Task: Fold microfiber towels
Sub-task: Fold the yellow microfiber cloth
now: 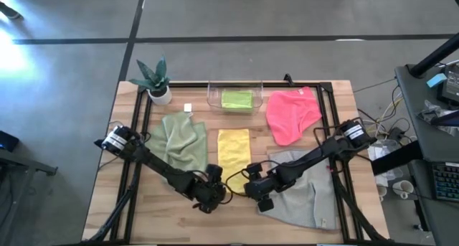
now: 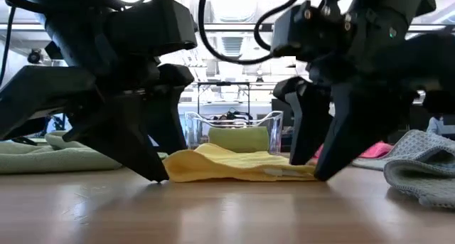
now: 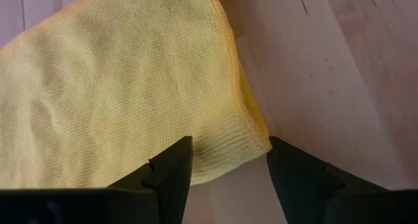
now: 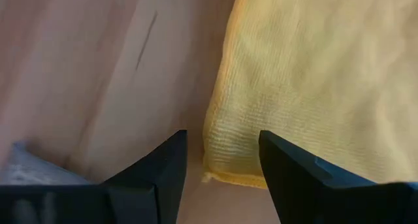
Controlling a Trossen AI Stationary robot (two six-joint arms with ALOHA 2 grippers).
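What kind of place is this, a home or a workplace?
Probably a workplace, likely a lab or workshop. The wooden table stands on a bare concrete floor; a desk with a keyboard and cables stands beside it; a large open hall with ceiling lights lies behind.

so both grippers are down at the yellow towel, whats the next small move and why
Probably close both grippers. The left gripper and right gripper stand open on the table, each straddling a near corner of the yellow towel, so pinching those corners would let them lift its near edge to fold.
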